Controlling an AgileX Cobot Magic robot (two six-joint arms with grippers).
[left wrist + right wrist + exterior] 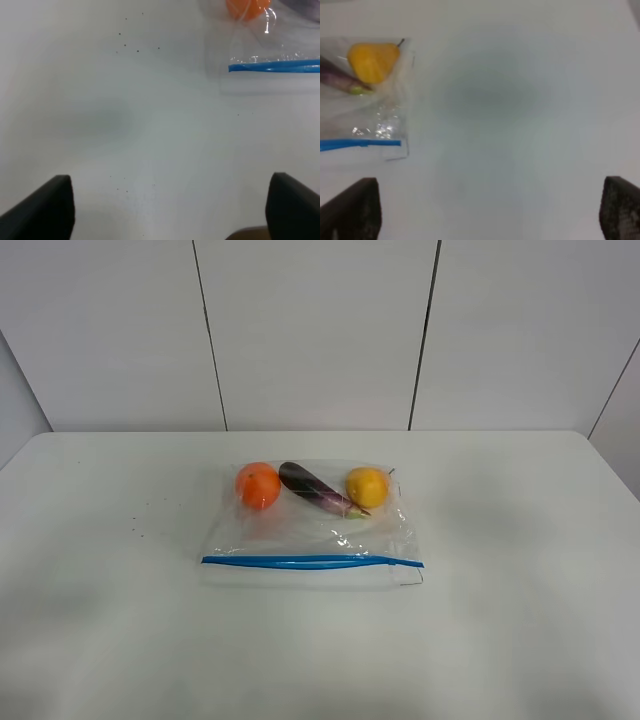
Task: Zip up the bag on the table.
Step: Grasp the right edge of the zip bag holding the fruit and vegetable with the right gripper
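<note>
The bag (310, 525) lies flat at the middle of the counter (520, 620), holding an orange (258, 484), an eggplant (318, 490) and a lemon (367, 486). Its blue zipper strip (312, 562) runs side to side along the near edge. The left gripper (170, 207) and right gripper (487, 210) are both spread wide and hold nothing. Each hangs over bare counter well apart from the bag, with the strip's left end ahead of the left gripper and its right end ahead of the right. Neither arm is judged clearly nearer.
</note>
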